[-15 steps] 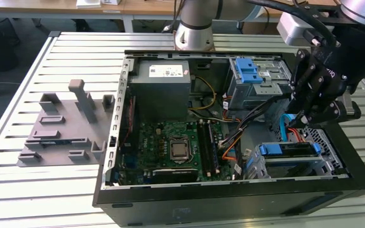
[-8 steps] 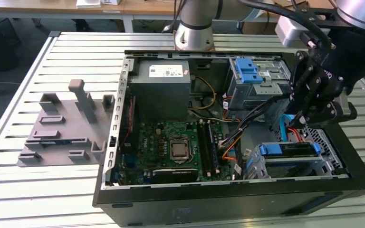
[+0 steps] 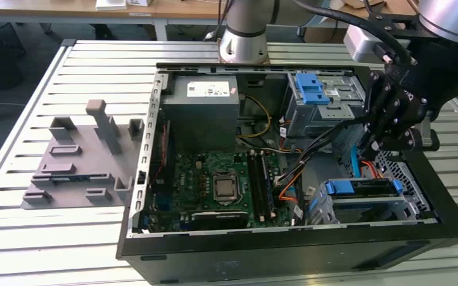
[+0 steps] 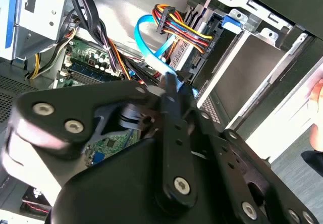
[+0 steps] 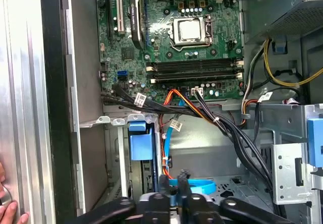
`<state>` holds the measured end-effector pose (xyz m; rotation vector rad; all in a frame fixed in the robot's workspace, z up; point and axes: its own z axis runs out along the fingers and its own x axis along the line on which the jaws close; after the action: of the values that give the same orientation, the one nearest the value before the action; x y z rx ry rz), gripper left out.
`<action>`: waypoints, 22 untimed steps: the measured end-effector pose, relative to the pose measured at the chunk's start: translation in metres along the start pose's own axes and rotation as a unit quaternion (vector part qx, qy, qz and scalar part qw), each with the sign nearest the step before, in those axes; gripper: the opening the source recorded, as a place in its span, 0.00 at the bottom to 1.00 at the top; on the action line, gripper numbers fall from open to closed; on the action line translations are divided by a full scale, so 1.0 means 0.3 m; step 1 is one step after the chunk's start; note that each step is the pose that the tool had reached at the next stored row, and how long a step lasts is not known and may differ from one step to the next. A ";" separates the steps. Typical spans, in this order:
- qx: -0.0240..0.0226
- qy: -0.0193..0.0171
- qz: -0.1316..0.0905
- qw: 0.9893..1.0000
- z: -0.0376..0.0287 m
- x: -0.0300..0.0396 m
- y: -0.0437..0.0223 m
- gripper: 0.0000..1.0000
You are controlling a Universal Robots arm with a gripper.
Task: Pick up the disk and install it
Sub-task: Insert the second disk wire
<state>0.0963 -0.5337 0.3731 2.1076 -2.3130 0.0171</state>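
Exterior view: gripper (image 3: 380, 145) w/ fingers together over drive bay, disk (image 3: 362, 189) seated, no legible print

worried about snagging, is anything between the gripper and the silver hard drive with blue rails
Probably yes. In the exterior view the black gripper hangs just above the silver hard drive with blue plastic rails. A flat light-blue cable and orange wires loop through the gap between them.
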 end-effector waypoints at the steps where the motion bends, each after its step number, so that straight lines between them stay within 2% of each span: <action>1: 0.000 0.001 0.000 1.000 0.002 -0.001 0.000 0.18; 2: 0.000 0.001 0.000 1.000 0.004 -0.001 0.000 0.18; 3: 0.000 0.002 0.000 1.000 0.005 -0.002 0.000 0.11; 7: 0.000 0.004 0.001 1.000 0.007 -0.003 0.000 0.11; 10: 0.001 0.010 0.001 1.000 0.008 -0.004 0.000 0.12; 11: 0.001 0.012 0.001 1.000 0.008 -0.004 0.000 0.19; 16: 0.002 0.023 0.001 1.000 0.011 -0.007 0.000 0.19; 18: 0.002 0.025 0.001 1.000 0.012 -0.007 0.000 0.19; 22: 0.002 0.026 0.001 1.000 0.015 -0.009 -0.001 0.20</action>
<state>0.0967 -0.5312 0.3684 2.0816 -2.2888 0.0759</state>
